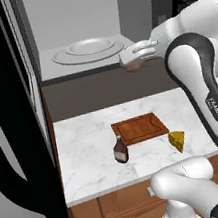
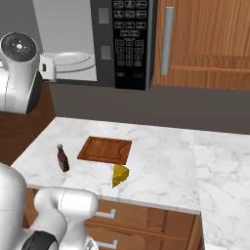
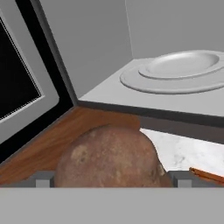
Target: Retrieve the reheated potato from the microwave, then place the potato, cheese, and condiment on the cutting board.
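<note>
The brown potato (image 1: 134, 67) (image 3: 109, 157) hangs in the air just in front of the open microwave (image 1: 79, 14), with my gripper (image 1: 135, 63) (image 3: 111, 179) shut on it, one finger on each side. Behind it the round glass turntable (image 1: 88, 51) (image 3: 175, 72) has a plate on it. Below on the marble counter lies the reddish-brown cutting board (image 1: 140, 128) (image 2: 105, 150) with nothing on it. The dark condiment bottle (image 1: 120, 150) (image 2: 62, 158) stands upright at the board's near left corner. The yellow cheese wedge (image 1: 177, 140) (image 2: 120, 175) lies at its near right corner.
The black microwave door (image 1: 12, 123) (image 3: 17, 78) stands swung open at the left, reaching out past the counter's front edge. The keypad panel (image 2: 129, 39) and a wooden wall cabinet (image 2: 205, 44) are to the right. The marble counter (image 2: 161, 161) stretches right of the board.
</note>
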